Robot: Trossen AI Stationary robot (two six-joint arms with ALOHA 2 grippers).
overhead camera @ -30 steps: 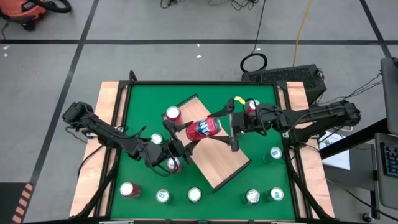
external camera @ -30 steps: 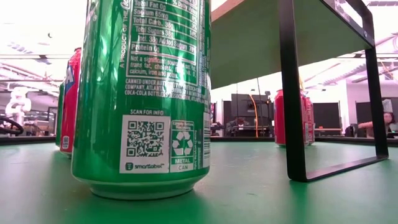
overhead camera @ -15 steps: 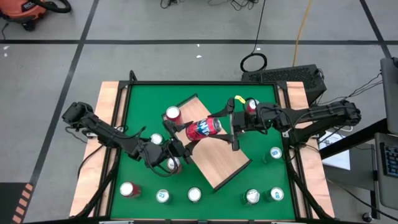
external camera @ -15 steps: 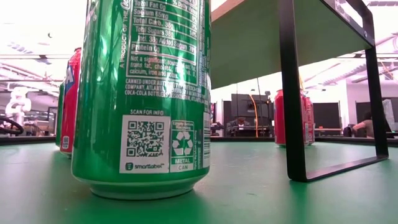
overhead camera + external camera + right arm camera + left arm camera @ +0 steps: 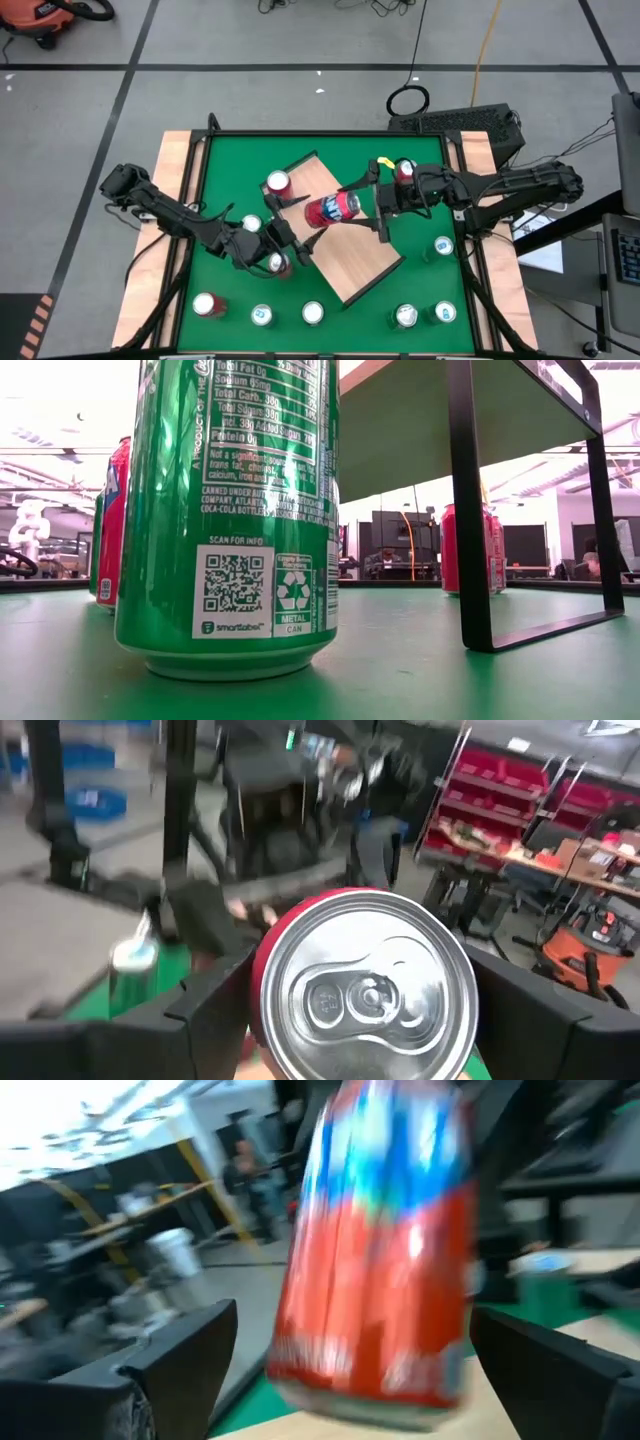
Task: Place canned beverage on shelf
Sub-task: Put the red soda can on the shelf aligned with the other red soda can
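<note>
can lying above shelf | left hand beside (apart)

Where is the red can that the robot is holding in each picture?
High view: red can in the middle, over the shelf.
Low view: not in it.
Left wrist view: centre.
Right wrist view: centre, top facing camera.
Shared landmark: the shelf.

Two dark jointed arms, looped black cables, yellow tag on the right arm.
</note>
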